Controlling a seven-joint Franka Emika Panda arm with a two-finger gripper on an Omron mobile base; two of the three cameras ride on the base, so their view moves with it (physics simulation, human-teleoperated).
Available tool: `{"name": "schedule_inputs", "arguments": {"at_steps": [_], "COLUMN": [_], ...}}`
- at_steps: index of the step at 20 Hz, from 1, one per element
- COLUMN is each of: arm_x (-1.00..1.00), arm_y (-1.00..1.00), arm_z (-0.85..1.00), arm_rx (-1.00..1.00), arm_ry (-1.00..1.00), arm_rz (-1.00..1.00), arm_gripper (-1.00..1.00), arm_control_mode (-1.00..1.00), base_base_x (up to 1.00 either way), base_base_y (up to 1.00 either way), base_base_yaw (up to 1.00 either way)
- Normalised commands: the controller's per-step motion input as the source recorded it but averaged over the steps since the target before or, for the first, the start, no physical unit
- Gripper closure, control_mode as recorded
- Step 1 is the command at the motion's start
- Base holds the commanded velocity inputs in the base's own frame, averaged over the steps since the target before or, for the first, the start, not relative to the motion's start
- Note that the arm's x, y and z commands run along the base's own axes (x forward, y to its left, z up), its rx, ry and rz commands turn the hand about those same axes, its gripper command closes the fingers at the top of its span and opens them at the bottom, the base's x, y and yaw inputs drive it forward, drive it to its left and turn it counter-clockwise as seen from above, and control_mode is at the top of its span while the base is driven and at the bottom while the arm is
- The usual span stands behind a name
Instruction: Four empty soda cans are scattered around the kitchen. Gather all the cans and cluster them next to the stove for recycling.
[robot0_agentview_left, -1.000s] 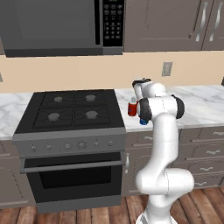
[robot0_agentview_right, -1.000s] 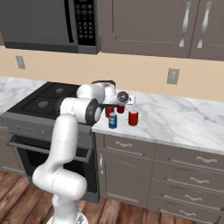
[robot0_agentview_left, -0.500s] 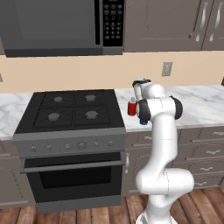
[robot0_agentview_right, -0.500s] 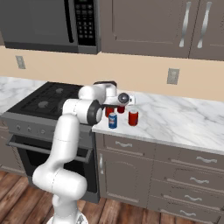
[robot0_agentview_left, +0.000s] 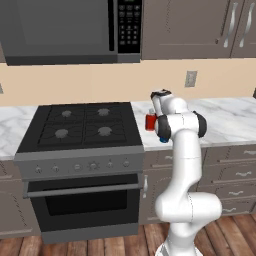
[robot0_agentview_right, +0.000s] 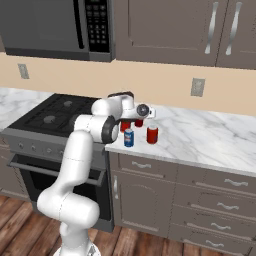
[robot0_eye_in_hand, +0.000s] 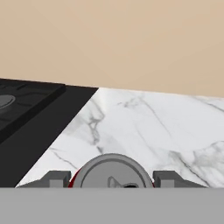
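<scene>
Four cans on counter (robot0_agentview_right: 200, 135) right of stove (robot0_agentview_right: 55, 112): three red (robot0_agentview_right: 152, 134), one blue (robot0_agentview_right: 129, 137). Arm bent forward, gripper (robot0_eye_in_hand: 113, 179) clamped on red can (robot0_eye_in_hand: 111, 173).

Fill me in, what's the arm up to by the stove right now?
The gripper is closed around a red soda can, its fingertips on either side of the silvery top, over the marble counter just right of the stove. More cans are already clustered there: a red can, a blue can and another red one partly behind the arm. I can't tell whether the held can touches the counter.
</scene>
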Motion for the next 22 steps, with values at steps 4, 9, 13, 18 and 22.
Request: {"name": "schedule_inputs", "arguments": {"at_steps": [4, 9, 13, 18, 22], "arm_x": [0.0, 0.0, 0.0, 0.0, 0.03], "arm_y": [0.0, 0.0, 0.0, 0.0, 0.0], "arm_z": [-0.02, -0.01, -0.01, -0.13, -0.3], "arm_rx": [0.0, 0.0, 0.0, -0.05, -0.08], "arm_ry": [-0.05, -0.06, -0.06, -0.05, 0.0], "arm_rz": [0.0, 0.0, 0.0, 0.0, 0.0], "arm_gripper": [1.0, 1.0, 1.0, 1.0, 1.0], "arm_control_mode": [-1.0, -1.0, -1.0, -1.0, -1.0], "base_base_x": [0.0, 0.0, 0.0, 0.0, 0.0], "base_base_y": [0.0, 0.0, 0.0, 0.0, 0.0], "base_base_yaw": [0.0, 0.0, 0.0, 0.0, 0.0]}}
